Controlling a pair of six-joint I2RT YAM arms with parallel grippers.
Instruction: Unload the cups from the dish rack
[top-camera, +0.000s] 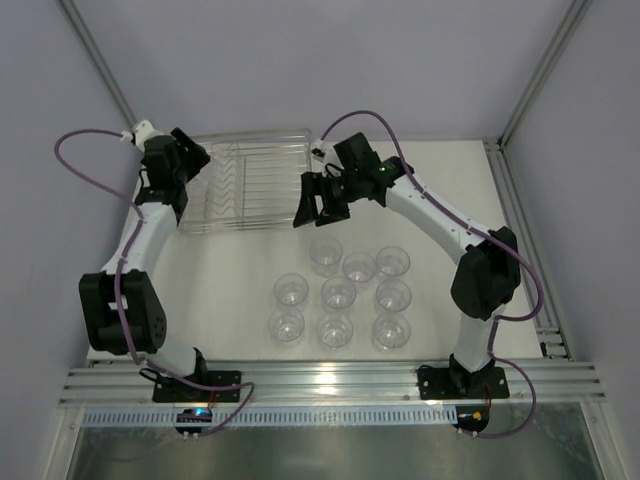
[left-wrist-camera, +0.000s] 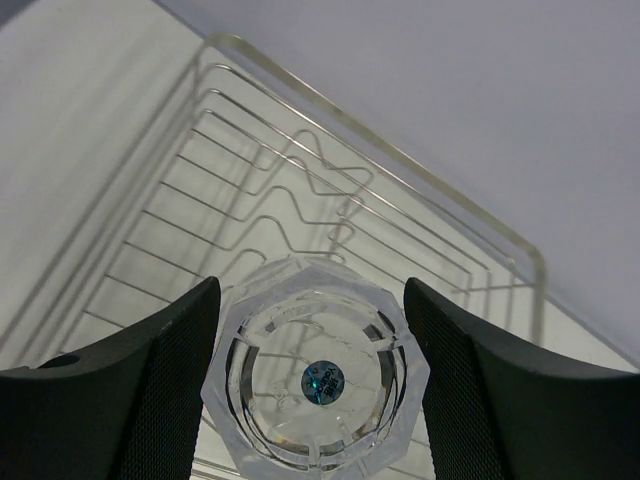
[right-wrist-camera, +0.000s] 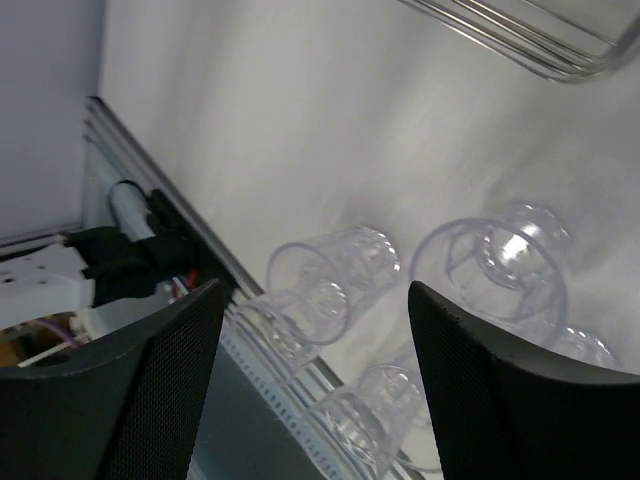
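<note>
Left gripper (left-wrist-camera: 310, 300) clamps one cup (left-wrist-camera: 318, 385) over the left end of the dish rack (top-camera: 260, 180); rack otherwise looks bare; right gripper (top-camera: 320, 207) hangs wide open, empty; nine cups (top-camera: 338, 293) stand grouped on the table (top-camera: 230, 290); likely one placement left.

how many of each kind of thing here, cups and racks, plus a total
cups standing on the table: 9
cup held in the left gripper above the rack: 1
dish rack: 1
total: 11 things, 10 of them cups
</note>
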